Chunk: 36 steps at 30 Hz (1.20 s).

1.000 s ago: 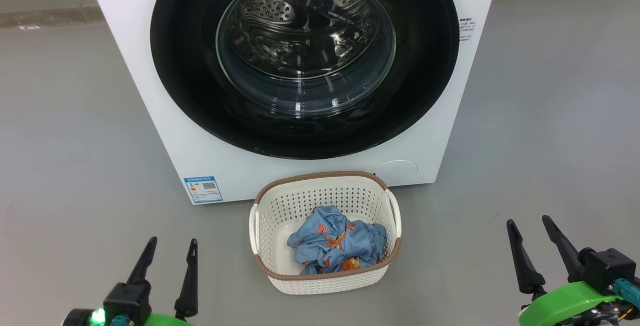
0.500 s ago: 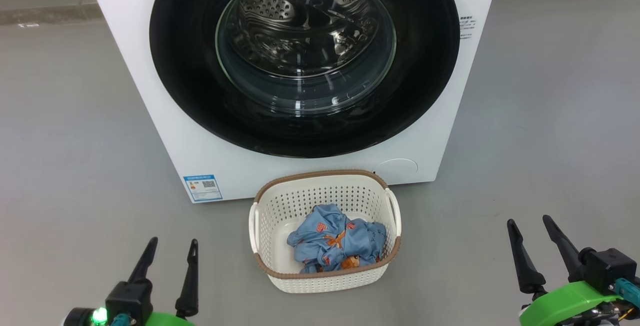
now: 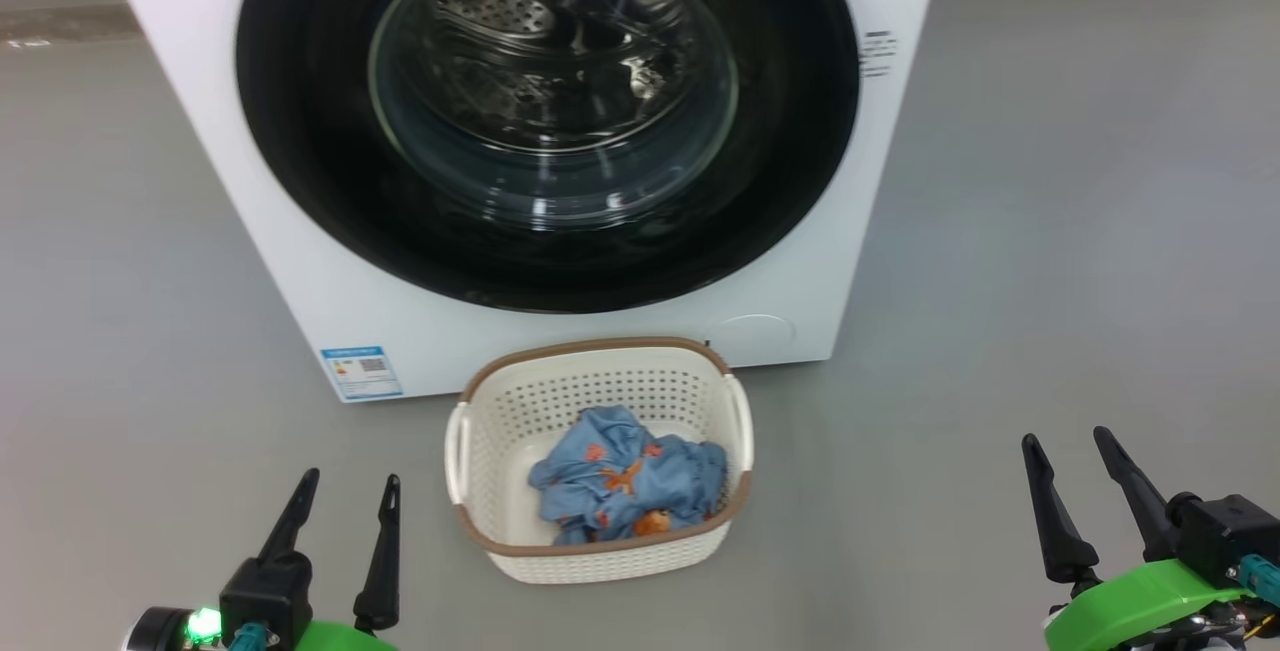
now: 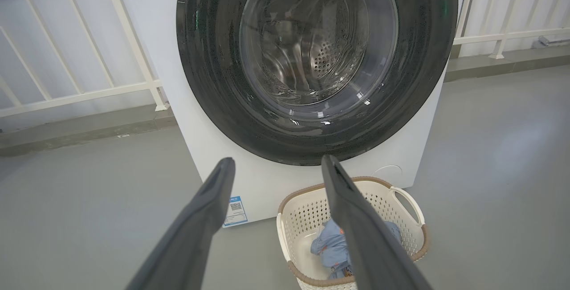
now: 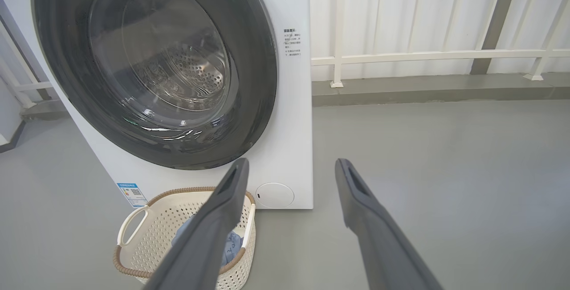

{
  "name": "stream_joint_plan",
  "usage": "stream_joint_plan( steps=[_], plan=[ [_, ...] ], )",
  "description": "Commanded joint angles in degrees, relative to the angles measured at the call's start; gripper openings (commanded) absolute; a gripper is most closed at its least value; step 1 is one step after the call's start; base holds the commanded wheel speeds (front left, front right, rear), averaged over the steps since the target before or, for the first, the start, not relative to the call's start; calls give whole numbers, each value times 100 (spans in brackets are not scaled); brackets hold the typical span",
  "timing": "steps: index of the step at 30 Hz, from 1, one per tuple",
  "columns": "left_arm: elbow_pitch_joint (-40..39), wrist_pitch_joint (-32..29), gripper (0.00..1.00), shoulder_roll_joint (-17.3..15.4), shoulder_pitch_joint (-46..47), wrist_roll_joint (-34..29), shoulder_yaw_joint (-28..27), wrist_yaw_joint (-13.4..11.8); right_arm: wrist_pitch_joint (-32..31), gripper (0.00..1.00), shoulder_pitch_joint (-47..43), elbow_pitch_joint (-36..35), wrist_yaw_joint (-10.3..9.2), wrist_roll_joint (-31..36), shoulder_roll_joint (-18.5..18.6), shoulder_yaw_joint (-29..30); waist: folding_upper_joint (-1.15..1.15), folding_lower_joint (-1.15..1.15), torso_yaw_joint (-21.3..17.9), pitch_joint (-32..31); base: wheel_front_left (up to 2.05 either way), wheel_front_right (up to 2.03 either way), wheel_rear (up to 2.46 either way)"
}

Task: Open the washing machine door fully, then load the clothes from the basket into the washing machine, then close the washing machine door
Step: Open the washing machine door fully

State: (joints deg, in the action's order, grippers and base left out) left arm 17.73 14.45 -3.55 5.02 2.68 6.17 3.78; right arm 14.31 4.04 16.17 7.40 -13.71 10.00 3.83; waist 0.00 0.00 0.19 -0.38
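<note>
Left claw (image 3: 351, 477) and right claw (image 3: 1065, 436), both spread and empty, nearest; basket (image 3: 590, 343) holding blue clothes (image 3: 625, 476) on the floor (image 3: 1000, 231) beyond; washing machine door (image 3: 300, 161) shut behind (scene has slid left in the head view: camera turned, nothing started).
</note>
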Motion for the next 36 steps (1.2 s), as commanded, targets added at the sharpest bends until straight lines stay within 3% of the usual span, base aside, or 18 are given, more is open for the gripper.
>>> stream_joint_plan(
  steps=[1,19,36],
  plan=[
    [-147,55,100,-69,240,-23,-176,-46,69,100,192,-157,9,-7,115,-108,0,0,-3,9,123,123,-246],
    [-369,55,100,-35,302,19,-180,-47,69,100,229,-168,9,-42,126,-90,0,0,-27,145,111,111,-222],
    [-407,55,100,-39,247,-30,-180,-17,69,100,247,-186,9,-29,128,-59,0,0,-42,176,19,19,-39]
  ],
)
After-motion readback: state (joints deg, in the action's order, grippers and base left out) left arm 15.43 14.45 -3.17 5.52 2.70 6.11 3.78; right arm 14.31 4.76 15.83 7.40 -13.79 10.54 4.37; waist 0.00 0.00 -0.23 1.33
